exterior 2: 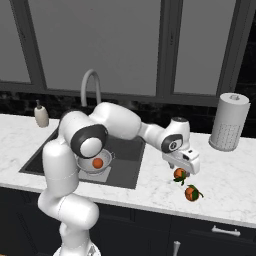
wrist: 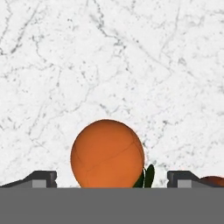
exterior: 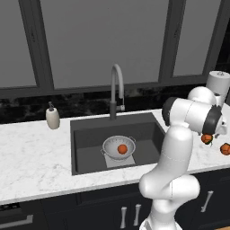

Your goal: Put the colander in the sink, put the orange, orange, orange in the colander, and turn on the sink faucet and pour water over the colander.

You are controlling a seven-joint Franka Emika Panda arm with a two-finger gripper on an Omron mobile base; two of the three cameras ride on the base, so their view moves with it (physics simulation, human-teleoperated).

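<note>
Dark finger tips (wrist: 43, 178) of the gripper (wrist: 112, 180) stand wide apart, straddling a round orange fruit with green leaf (wrist: 107, 153) on white marble counter (wrist: 109, 57), gripping nothing. A second orange (exterior 2: 192, 193) lies just beside, near the counter's front edge. The third orange (exterior: 121, 149) sits in the shiny metal colander (exterior: 118, 147) inside the dark grey sink (exterior: 90, 148).

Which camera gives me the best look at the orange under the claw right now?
The hand view: the orange sits large and centred between the open claw's tips. The right base view shows it small beneath the claw; the left base view shows it half hidden behind the arm.
</note>
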